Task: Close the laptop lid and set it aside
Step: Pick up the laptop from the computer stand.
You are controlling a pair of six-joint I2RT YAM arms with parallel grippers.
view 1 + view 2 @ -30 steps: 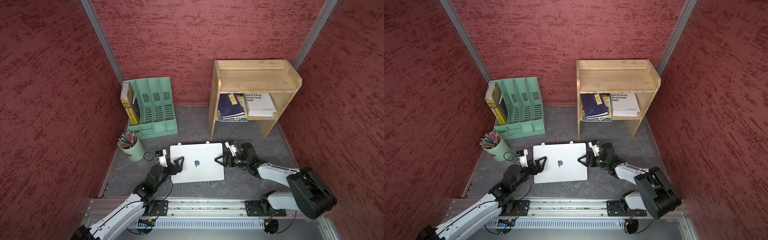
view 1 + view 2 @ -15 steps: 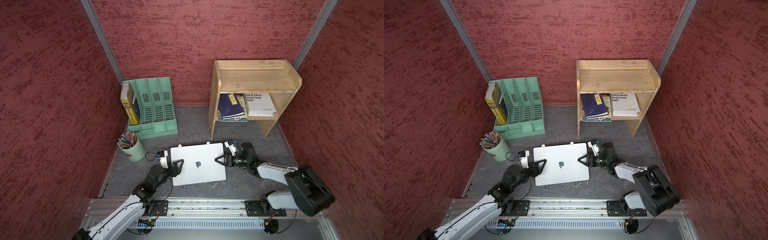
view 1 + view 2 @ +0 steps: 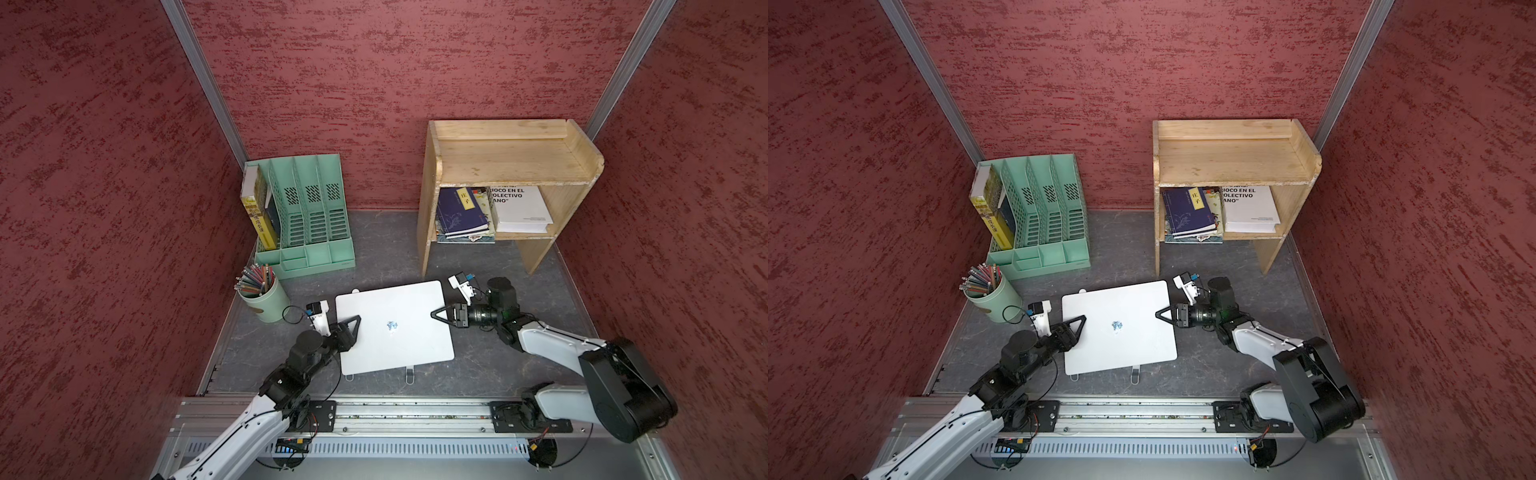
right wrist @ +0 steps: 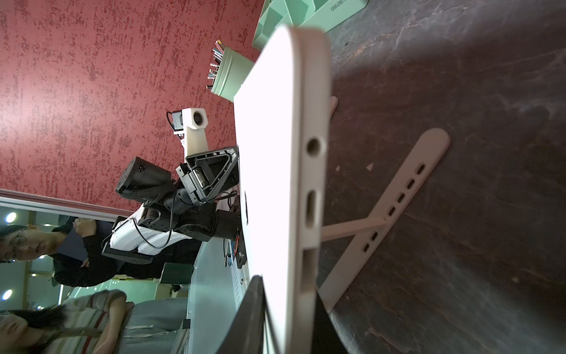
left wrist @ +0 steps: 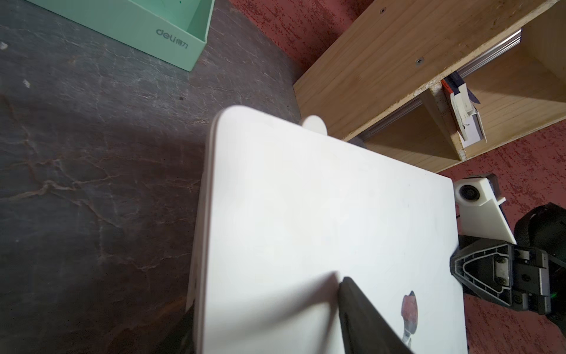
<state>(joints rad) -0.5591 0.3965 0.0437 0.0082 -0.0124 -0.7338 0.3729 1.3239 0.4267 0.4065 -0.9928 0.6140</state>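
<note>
Your laptop point(image 3: 395, 349) sits mid-table on the folding stand point(image 4: 401, 196) with its lid point(image 3: 1125, 345) shut, between both arms. Your right gripper point(image 3: 433, 312) is clamped on its right edge, one finger above and one beneath. Your left gripper point(image 3: 357, 319) straddles the left edge, but you cannot tell whether those fingers grip it.

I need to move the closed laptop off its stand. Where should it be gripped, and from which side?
Grip the laptop by its thin left and right side edges, coming in level from each side, one jaw above, one below. The folding stand holds it raised, so there looks to be room beneath those edges.
</note>
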